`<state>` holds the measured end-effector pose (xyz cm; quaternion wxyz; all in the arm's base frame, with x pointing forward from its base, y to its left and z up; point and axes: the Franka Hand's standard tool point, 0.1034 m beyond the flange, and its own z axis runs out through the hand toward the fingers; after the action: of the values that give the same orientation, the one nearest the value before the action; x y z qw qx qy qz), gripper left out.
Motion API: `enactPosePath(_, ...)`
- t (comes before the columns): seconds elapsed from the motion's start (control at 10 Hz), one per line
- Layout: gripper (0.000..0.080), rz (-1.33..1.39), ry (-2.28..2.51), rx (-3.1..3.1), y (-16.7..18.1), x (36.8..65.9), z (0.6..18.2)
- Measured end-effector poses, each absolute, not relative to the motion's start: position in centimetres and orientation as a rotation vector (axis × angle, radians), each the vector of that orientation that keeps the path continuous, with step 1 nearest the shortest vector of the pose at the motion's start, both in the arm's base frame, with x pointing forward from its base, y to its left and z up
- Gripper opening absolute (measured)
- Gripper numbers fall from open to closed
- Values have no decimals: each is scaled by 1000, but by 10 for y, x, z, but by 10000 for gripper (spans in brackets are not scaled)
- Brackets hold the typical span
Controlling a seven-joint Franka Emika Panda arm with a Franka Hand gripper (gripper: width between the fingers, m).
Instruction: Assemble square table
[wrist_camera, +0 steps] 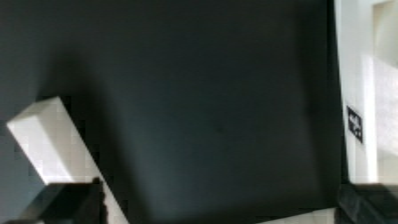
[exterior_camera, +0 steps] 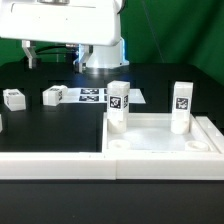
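Two legs upright in tray-like top

The square table's top looks like smooth white moulded plastic, matt with a faint sheen on its rim. The legs show the same white plastic, each with a flat printed black-and-white tag. The table is black, smooth and mostly matt, with dull reflections. The marker board appears thin, white and matt. The arm's base has a glossy white shell.
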<state>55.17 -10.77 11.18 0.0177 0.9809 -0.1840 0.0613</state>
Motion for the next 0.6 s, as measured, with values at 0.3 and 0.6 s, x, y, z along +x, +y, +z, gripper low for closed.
enactPosePath(0.3, 649, 177, -748, 3047, -115, 537, 104)
enactPosePath(0.6, 649, 136, -699, 3064, -129, 496, 89)
